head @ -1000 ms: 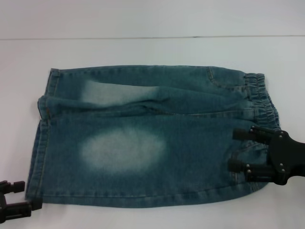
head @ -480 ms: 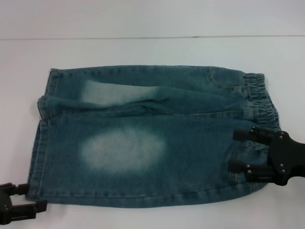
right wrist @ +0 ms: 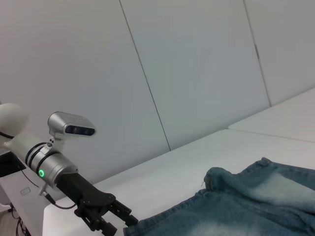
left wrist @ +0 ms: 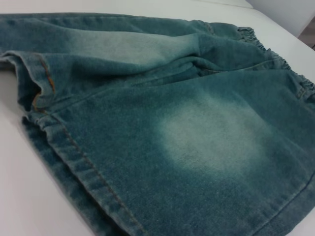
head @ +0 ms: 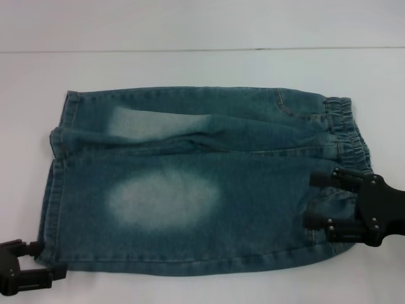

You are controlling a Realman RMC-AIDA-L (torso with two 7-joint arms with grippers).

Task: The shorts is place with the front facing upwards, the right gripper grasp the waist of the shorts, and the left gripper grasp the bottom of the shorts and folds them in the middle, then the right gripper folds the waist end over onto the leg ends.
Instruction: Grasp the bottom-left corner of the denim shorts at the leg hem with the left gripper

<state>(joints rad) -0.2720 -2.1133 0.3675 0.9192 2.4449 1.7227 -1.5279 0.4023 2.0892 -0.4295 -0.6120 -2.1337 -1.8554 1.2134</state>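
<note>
The faded denim shorts lie flat on the white table, gathered waist to the right and leg hems to the left. My right gripper is open over the near part of the waist, its two fingers spread above the fabric. At the near left, my left gripper is open at the near hem corner, one finger on each side of the corner's edge. The right wrist view shows the left gripper with its silver wrist, touching the hem corner. In the left wrist view the hem is close.
The white table runs back to a pale wall. Bare tabletop lies left of the hems and beyond the shorts. A second table surface shows in the right wrist view.
The left gripper has slid right and slightly toward the near edge, up to the near hem corner. The right gripper and the shorts have not moved.
</note>
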